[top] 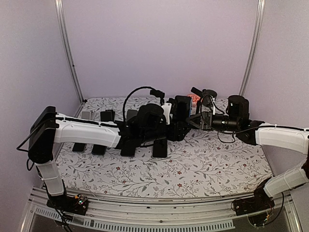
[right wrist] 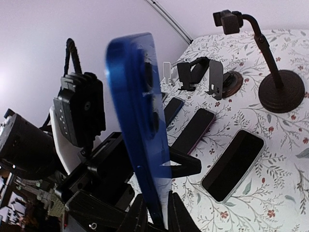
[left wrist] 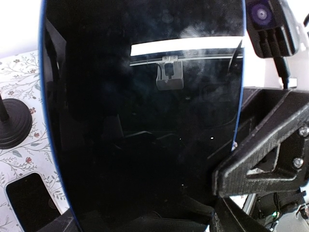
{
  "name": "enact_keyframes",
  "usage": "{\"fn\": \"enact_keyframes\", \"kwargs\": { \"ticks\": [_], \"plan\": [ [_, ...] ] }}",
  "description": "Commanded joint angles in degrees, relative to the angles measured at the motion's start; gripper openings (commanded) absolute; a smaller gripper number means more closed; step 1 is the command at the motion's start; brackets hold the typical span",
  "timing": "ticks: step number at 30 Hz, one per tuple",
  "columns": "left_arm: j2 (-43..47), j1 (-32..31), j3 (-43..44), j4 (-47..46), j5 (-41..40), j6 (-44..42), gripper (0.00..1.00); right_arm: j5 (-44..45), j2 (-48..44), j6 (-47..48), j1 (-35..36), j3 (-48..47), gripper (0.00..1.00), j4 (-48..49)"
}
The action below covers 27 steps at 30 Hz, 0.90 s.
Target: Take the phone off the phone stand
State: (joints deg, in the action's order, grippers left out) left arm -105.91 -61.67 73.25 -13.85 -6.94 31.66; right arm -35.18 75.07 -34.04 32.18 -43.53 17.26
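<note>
The phone (right wrist: 140,125), with a blue case and a black screen (left wrist: 145,121), stands upright above the table in the middle (top: 182,110). My left gripper (left wrist: 154,193) is shut on the phone across its width, and one black finger (left wrist: 260,159) hugs its right edge. My right gripper (right wrist: 161,212) is shut on the phone's right edge, a finger close on each face. A black gooseneck phone stand (right wrist: 282,89) with a round base stands apart from the phone on the far side. Its clamp (right wrist: 227,20) is empty.
Several dark phones lie flat on the floral table cover (right wrist: 234,164) (right wrist: 193,130) (top: 160,147) (top: 99,149). A second folding stand (right wrist: 212,77) stands near the back. A round stand base (left wrist: 14,123) sits left of the held phone. Purple walls close in the table.
</note>
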Motion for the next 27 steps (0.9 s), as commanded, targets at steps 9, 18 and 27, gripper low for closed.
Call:
{"fn": "enact_keyframes", "kwargs": {
  "ticks": [9, 18, 27],
  "plan": [
    [0.79, -0.72, -0.02, -5.42, 2.72, -0.42, 0.48, 2.98, 0.46, -1.64, 0.21, -1.23, 0.0, 0.79],
    [6.96, 0.15, -8.65, -7.34, 6.41, -0.99, 0.99, -2.44, -1.72, -0.99, -7.69, 0.47, 0.0, -3.97],
    [12.6, 2.64, -16.9, -7.93, 6.66, -1.16, 0.99, -10.45, 0.88, 5.57, -13.77, 2.96, 0.0, -15.34]
  ]
}}
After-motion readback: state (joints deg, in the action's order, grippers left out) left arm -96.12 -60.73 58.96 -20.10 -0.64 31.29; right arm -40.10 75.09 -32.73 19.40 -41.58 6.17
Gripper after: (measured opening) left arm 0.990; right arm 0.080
